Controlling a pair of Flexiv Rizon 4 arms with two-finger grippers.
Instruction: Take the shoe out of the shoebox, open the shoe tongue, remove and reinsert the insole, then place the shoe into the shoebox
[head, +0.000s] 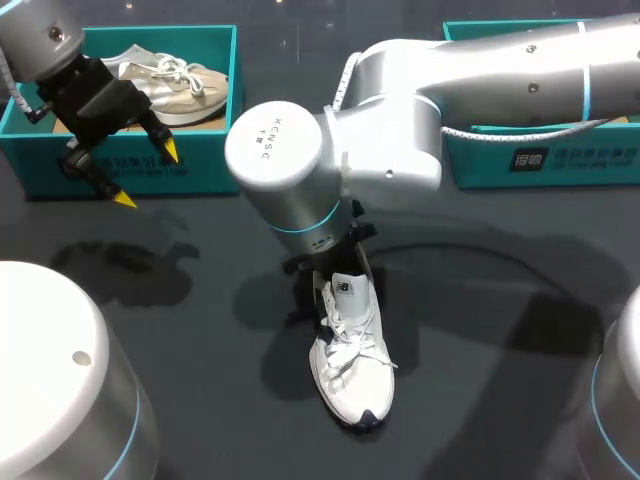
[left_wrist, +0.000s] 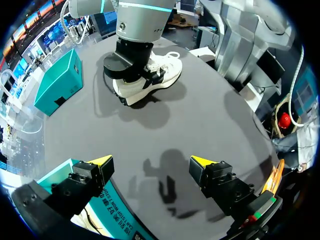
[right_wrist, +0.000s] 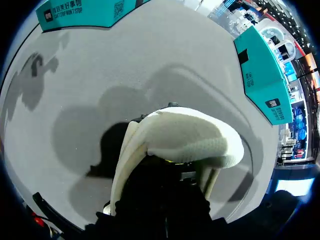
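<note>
A white sneaker (head: 352, 355) stands on the dark table in the middle, toe toward me. My right gripper (head: 335, 272) comes down from above into its opening at the heel end. In the right wrist view the white padded heel (right_wrist: 190, 137) curves around the dark fingers, which are shut and hidden inside the shoe, so what they hold cannot be made out. The left wrist view shows that gripper (left_wrist: 142, 75) on the sneaker (left_wrist: 165, 70). My left gripper (head: 148, 175) hangs open and empty at the front wall of the left teal shoebox (head: 205, 165).
A beige shoe (head: 175, 85) lies in the left shoebox. A second teal shoebox (head: 560, 160) stands at the back right, under my right arm. Bare table lies between the left gripper (left_wrist: 152, 165) and the sneaker.
</note>
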